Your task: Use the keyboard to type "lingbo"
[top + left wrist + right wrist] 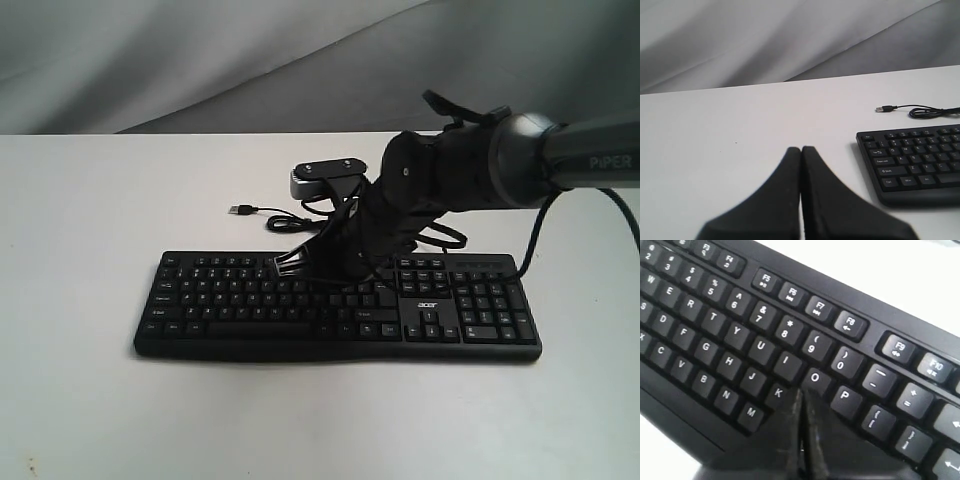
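Observation:
The black keyboard (240, 300) lies across the middle of the white table, with its number pad and "acer" logo at the right end. My right arm (480, 160) reaches in from the right and leans down over the letter keys. My right gripper (802, 392) is shut with nothing in it. Its joined tips are just below the O key (815, 377) and beside the K key (776, 394), hiding the key under them. My left gripper (801, 149) is shut and empty, over bare table left of the keyboard (915, 165).
The keyboard's thin black cable loops behind it and ends in a loose USB plug (240, 210) on the table, also seen in the left wrist view as the USB plug (883, 108). A grey cloth backdrop (200, 60) hangs behind the table's far edge.

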Robot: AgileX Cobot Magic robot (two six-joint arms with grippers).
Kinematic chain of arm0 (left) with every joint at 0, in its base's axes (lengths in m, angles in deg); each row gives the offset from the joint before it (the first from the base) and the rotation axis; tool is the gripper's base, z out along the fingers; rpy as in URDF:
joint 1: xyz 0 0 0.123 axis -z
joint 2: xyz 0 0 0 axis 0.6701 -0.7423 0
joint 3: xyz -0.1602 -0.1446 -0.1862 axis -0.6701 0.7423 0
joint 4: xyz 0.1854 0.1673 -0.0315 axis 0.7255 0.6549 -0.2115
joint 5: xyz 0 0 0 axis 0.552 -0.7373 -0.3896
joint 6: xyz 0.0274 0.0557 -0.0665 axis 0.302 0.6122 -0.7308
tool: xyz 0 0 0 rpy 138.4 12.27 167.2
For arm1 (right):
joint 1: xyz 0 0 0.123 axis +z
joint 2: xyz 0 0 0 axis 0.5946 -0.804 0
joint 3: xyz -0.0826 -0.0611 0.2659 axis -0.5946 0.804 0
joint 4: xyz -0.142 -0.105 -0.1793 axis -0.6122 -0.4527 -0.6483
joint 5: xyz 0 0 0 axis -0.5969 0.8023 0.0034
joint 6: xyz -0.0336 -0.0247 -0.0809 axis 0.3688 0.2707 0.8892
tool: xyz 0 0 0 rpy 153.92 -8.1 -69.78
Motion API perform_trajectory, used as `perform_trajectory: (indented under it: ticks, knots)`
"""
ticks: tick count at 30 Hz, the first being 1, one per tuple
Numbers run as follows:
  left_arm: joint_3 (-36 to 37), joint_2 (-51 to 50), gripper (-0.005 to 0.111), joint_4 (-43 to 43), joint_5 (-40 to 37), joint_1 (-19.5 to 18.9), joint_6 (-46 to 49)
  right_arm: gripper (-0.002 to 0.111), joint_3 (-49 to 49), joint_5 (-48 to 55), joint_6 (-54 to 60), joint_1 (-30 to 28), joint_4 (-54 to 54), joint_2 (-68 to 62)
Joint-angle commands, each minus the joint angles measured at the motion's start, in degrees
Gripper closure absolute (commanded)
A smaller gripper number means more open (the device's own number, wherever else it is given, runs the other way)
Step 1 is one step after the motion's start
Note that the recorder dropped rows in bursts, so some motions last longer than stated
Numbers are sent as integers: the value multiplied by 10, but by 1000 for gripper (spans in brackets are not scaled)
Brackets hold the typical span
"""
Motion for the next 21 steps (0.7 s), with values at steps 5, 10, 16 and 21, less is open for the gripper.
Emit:
perform_trajectory:
  ticks: [5, 10, 16, 21]
  knots:
    - [2, 1, 106, -5, 3, -1, -2, 108, -4, -6, 30, 1, 30, -8]
    - [2, 1, 106, -5, 3, -1, -2, 108, -4, -8, 30, 1, 30, -14]
    - [2, 1, 106, -5, 3, -1, -2, 108, -4, -8, 28, 1, 30, -14]
    - [2, 1, 106, -5, 3, -1, -2, 108, -4, -7, 28, 1, 29, -14]
